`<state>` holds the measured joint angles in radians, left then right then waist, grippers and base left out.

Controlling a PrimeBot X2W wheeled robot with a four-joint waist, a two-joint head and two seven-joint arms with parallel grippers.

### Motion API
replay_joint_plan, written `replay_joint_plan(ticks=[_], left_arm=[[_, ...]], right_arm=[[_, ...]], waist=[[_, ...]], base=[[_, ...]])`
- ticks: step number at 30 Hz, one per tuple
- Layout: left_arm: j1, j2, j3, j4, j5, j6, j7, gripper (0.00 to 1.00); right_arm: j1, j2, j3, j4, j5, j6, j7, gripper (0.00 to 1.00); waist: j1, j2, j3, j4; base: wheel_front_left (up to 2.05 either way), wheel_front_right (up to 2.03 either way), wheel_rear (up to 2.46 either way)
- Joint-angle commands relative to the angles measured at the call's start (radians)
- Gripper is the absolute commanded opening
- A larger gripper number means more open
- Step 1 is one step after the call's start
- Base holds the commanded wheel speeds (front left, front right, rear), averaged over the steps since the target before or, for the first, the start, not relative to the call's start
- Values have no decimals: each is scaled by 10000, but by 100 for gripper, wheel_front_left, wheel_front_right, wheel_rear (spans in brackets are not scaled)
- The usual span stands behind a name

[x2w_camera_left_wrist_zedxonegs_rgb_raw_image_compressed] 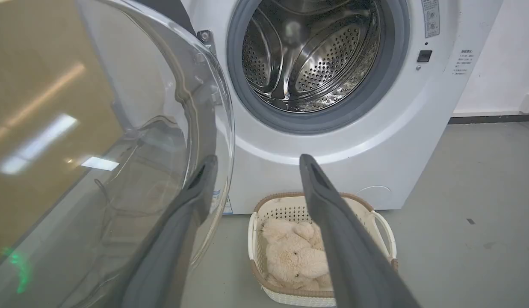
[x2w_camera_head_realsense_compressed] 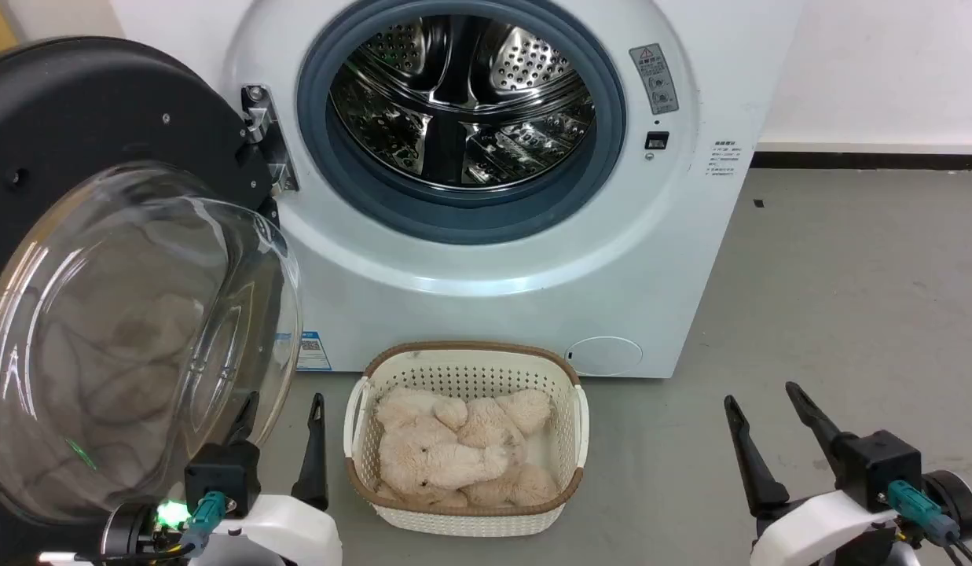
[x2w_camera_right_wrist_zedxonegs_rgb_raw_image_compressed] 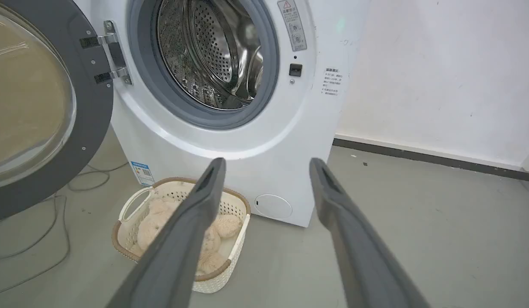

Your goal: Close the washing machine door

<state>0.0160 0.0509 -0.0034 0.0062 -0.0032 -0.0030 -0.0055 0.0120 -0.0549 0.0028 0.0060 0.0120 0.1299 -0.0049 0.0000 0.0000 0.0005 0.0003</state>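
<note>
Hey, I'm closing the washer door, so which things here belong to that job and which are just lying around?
Part of the job:
round black-rimmed door with a bulging clear glass window
white boxy front-loading washing machine

Just lying about:
cream perforated plastic basket
beige fluffy plush toys inside it

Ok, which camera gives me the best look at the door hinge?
Right wrist view: the hinge shows whole, both metal arms joining the washing machine door to the washing machine. Head view shows it partly hidden by the door rim; left wrist view shows its top bracket.
</note>
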Motion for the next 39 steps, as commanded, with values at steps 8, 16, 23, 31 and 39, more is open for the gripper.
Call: replay_joint_plan(ticks=[8,16,23,31,39], left_arm=[[46,-1,-7,26,-66,11,-245,100],[79,-1,-8,39,-111,24,-412,100],[113,-2,17,41,-147,37,-559,100],[161,0,69,31,-163,38,-726,100],[186,0,103,20,-175,23,-893,100]], right_arm=[[34,5,29,1,191,1,-253,100],[54,8,127,-10,299,1,-419,100],[69,11,239,-2,402,2,-566,100],[78,14,367,32,543,2,-733,100],[93,17,498,75,665,3,-900,100]], waist=[[0,0,6,54],[0,0,4,243],[0,0,-17,529],[0,0,-50,952],[0,0,-64,1477]], base=[[0,0,0],[0,0,0],[0,0,0],[0,0,0],[0,0,0]])
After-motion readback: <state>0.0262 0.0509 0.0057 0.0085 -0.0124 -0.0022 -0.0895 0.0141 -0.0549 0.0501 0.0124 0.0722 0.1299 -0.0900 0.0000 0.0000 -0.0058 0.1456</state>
